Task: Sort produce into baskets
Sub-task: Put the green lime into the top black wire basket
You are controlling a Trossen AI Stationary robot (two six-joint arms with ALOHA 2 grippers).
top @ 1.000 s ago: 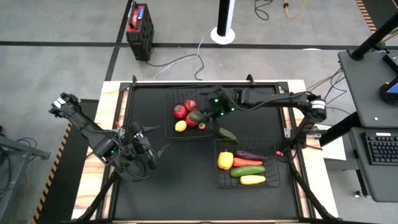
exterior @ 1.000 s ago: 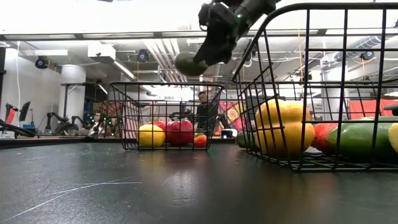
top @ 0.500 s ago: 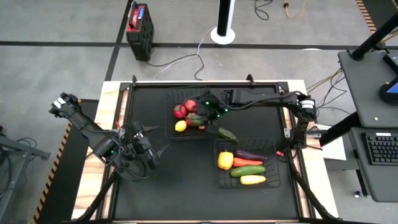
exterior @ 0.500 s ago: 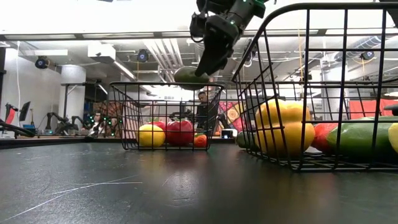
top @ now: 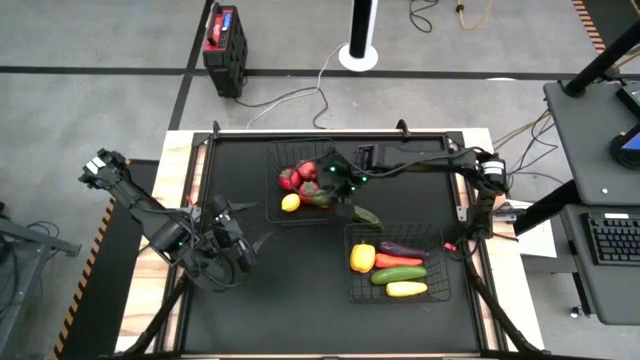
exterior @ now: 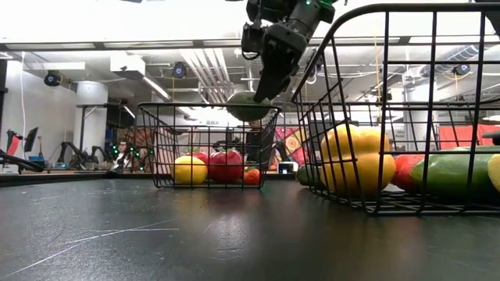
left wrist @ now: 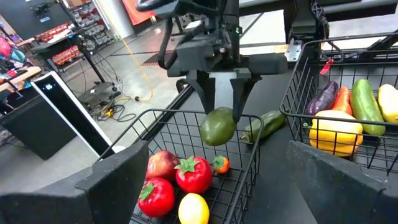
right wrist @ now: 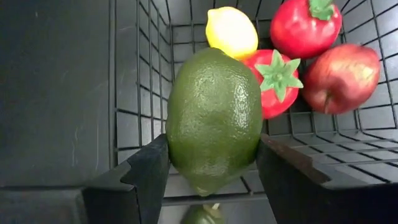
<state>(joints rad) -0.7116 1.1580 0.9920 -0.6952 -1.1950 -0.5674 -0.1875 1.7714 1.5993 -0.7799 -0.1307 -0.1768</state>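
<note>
My right gripper (left wrist: 225, 115) is shut on a green lime (right wrist: 214, 121) just above the far wire basket (top: 275, 200), at the level of its rim in the low view (exterior: 248, 105). That basket holds a red apple (right wrist: 339, 78), two tomatoes (left wrist: 194, 174), a lemon (right wrist: 231, 31) and a small orange piece (left wrist: 220, 164). The near basket (top: 440, 290) holds a yellow pepper (top: 362, 258), a carrot, an eggplant, a cucumber and a yellow piece. A green pepper (top: 365, 215) lies on the mat between the baskets. My left gripper (top: 258, 240) waits open at the table's left. My right gripper pinches the lime's two opposite sides (right wrist: 177, 146) between its two fingers (right wrist: 149, 168). The fingers come from above, slanting down (left wrist: 214, 99). The lime hangs below them, lifted clear, over the far basket near its right wall.
The black mat (top: 300, 310) covers the table, with bare room at its near left. The near basket's wall (exterior: 375, 109) stands high to the right of the lime in the low view. A red and black box (top: 222, 35) stands on the floor beyond the table.
My right gripper has gone down and a little toward the table's left with the lime, from well above the far basket to the level of its rim. The lime stays in the same hold.
</note>
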